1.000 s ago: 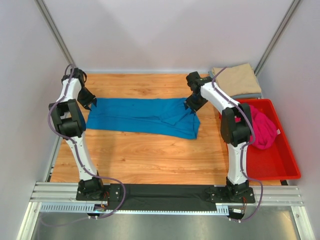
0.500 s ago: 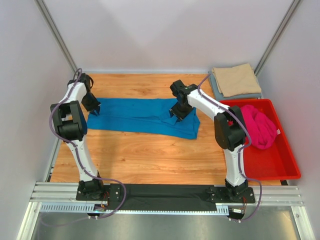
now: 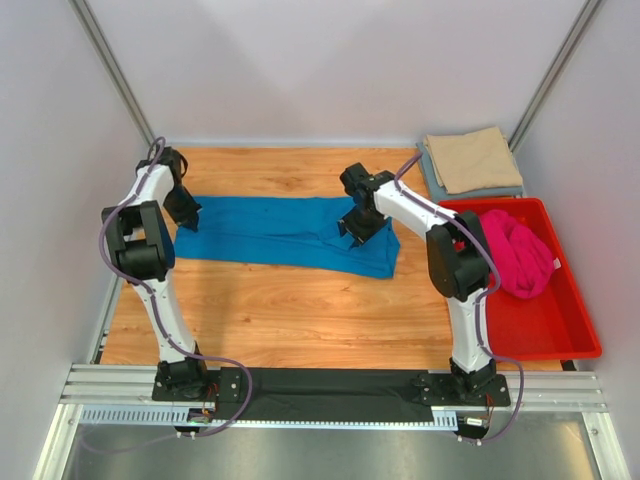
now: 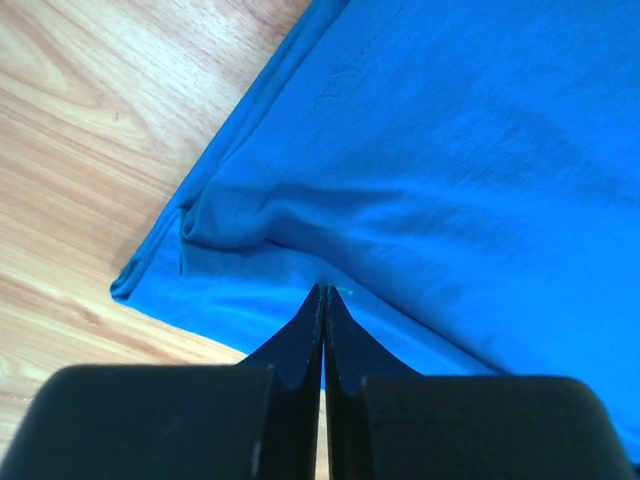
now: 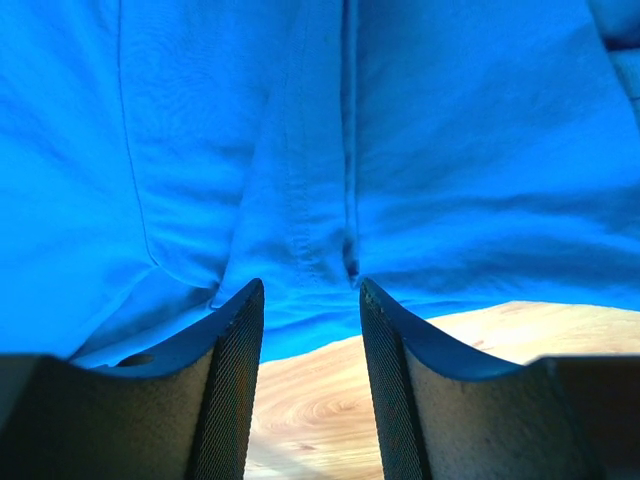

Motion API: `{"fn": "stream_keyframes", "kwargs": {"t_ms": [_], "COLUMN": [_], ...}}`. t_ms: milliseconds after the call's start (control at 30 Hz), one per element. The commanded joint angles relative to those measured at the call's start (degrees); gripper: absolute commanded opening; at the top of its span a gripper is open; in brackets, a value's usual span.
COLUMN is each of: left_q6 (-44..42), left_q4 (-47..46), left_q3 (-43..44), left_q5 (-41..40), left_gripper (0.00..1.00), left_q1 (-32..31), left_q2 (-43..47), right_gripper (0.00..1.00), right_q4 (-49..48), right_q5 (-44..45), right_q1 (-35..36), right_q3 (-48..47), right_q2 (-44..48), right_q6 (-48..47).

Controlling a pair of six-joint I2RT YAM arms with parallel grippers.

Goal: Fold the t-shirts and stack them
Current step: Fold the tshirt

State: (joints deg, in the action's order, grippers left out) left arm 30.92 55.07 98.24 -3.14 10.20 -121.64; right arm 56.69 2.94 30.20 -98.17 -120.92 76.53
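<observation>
The bright blue t-shirt [image 3: 280,230] lies spread as a long band across the middle of the wooden table. My left gripper [image 3: 187,213] is at its left end; in the left wrist view [image 4: 325,292] the jaws are shut, and their tips are empty, just over the blue cloth [image 4: 450,150] near its corner. My right gripper [image 3: 358,228] hangs over the shirt's right part. It is open [image 5: 305,290], with its fingers either side of a seam near the shirt's edge [image 5: 330,150] and nothing between them.
A folded tan t-shirt [image 3: 475,158] lies on a folded grey-blue t-shirt [image 3: 436,184] at the back right corner. The magenta t-shirt [image 3: 515,252] lies bunched in the red bin [image 3: 555,325] on the right. Walls close in the table on three sides.
My right gripper has moved left from the shirt's right end to over its right part. My left gripper has shifted a little nearer and to the right. In the last half second both grippers moved a little, and the left one shut.
</observation>
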Motion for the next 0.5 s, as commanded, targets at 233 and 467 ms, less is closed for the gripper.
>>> {"fn": "stream_keyframes", "kwargs": {"t_ms": [233,467], "left_q6": [0.2,0.02], "left_q4": [1.53,2.5], "left_q3": [4.15,6.09], "left_q5": [-3.1,-4.59], "left_gripper": [0.0,0.0], "left_q1": [-0.26,-0.26], "left_q2": [-4.83,-6.06], "right_gripper": [0.45,0.32], "right_q4": [-3.16,-3.25], "right_q5": [-0.39,1.89], "right_q1": [-0.31,-1.02], "right_q3": [1.49,1.05], "right_q2": [-2.65,-2.83], "right_q6": [3.27,2.83]}}
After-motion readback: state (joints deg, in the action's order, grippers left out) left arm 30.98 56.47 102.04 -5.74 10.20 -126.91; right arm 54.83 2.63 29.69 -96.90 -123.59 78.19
